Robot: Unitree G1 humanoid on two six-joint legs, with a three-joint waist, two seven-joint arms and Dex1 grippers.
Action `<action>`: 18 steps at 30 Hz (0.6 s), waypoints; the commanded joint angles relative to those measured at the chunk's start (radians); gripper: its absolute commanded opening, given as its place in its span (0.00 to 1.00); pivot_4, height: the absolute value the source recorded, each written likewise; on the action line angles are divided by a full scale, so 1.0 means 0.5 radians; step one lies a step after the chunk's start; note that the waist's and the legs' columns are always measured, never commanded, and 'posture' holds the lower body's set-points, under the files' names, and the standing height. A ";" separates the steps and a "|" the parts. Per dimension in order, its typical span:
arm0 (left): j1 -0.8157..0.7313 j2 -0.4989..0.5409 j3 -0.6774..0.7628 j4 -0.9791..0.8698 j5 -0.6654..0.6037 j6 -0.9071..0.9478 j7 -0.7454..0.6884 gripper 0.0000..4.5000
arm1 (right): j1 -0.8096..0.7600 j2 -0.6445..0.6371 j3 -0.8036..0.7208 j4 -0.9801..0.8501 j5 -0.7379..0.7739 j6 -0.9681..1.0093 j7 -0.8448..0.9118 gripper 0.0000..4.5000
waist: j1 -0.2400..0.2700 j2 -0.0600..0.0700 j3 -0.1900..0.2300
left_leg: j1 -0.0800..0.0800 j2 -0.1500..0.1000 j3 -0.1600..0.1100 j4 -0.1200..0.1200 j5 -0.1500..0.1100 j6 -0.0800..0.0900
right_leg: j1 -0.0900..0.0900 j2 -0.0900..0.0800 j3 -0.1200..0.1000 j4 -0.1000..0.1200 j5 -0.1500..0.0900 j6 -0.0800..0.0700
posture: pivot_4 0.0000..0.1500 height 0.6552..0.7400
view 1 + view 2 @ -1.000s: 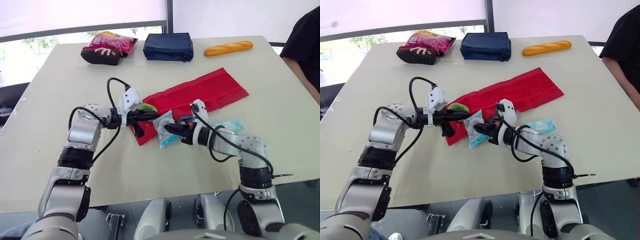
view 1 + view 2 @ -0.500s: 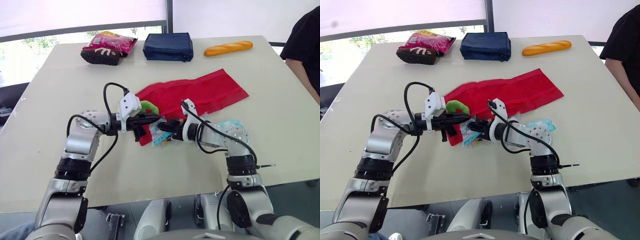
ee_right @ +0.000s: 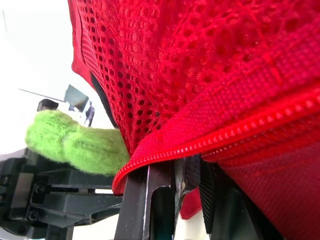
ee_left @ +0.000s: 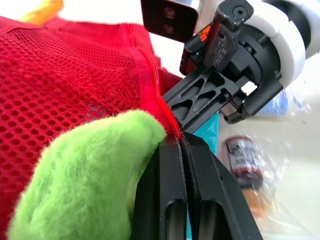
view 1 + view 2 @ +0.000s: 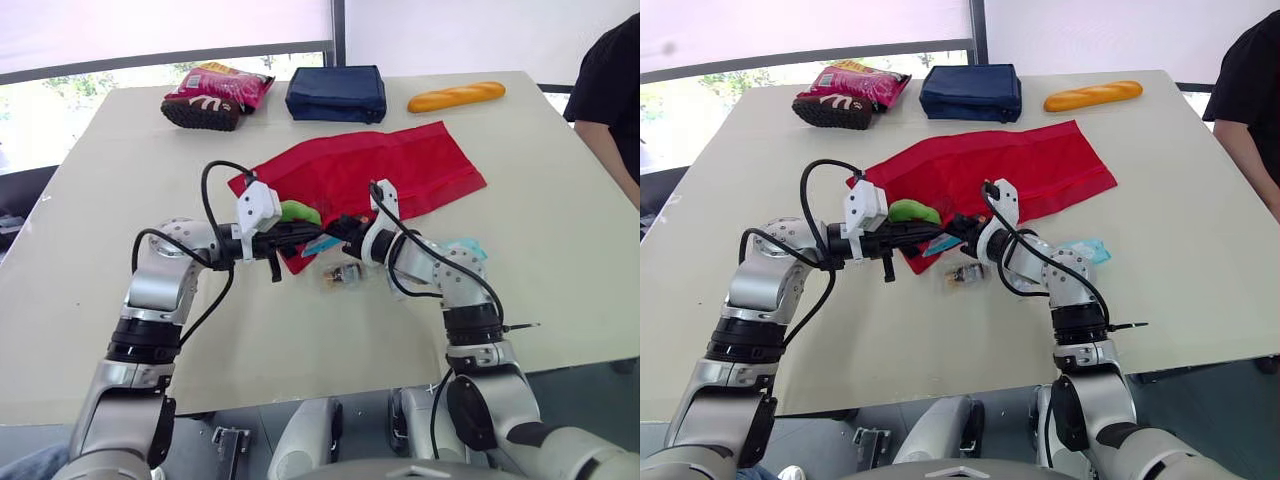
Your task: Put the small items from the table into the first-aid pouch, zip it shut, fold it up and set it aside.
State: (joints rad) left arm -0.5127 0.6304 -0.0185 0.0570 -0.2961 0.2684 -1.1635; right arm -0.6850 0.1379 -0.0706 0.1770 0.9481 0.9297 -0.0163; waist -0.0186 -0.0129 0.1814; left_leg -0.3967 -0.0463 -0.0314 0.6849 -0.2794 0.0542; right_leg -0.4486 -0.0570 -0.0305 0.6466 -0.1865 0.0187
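Beige table [image 5: 540,190]: left gripper [image 4: 183,145] pinches red pouch [image 5: 380,175] rim; right gripper [image 5: 336,232] clamps teal packet [image 4: 214,127] at its mouth.

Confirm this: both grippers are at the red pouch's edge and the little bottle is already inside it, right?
No. The left gripper and right gripper are at the pouch's edge, but the bottle lies on the table just outside it, as the left eye view shows.
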 commanded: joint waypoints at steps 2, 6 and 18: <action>-0.067 -0.118 -0.034 -0.004 -0.128 0.125 -0.009 0.01 | -0.005 0.240 0.018 -0.157 -0.025 -0.307 0.174 0.02 | 0.003 0.000 0.000 | 0.000 0.000 0.000 0.000 0.000 0.000 | 0.000 0.000 0.000 0.000 0.000 0.000 | 1.00 1.00; -0.135 -0.152 0.010 0.040 -0.188 0.253 0.004 0.01 | 0.061 0.165 0.085 -0.202 0.031 -0.195 0.298 0.02 | 0.001 0.000 0.000 | 0.000 -0.001 0.000 0.000 0.000 0.000 | 0.000 0.000 0.000 0.000 0.000 0.000 | 1.00 1.00; -0.264 -0.167 0.114 0.038 -0.491 0.889 0.060 0.01 | 0.243 0.025 0.158 -0.335 -0.129 -0.057 0.464 0.02 | -0.001 0.000 0.000 | 0.001 0.000 0.000 0.000 0.000 0.000 | 0.000 0.001 0.001 0.001 0.000 0.000 | 1.00 1.00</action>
State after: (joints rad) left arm -0.6267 0.5602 0.0410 0.1258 -0.4960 0.6791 -1.1325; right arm -0.5532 0.1221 -0.0360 0.0554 0.8680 0.8904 0.1742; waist -0.0191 -0.0130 0.1814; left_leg -0.3963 -0.0465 -0.0315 0.6851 -0.2793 0.0540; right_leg -0.4486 -0.0565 -0.0301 0.6470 -0.1865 0.0187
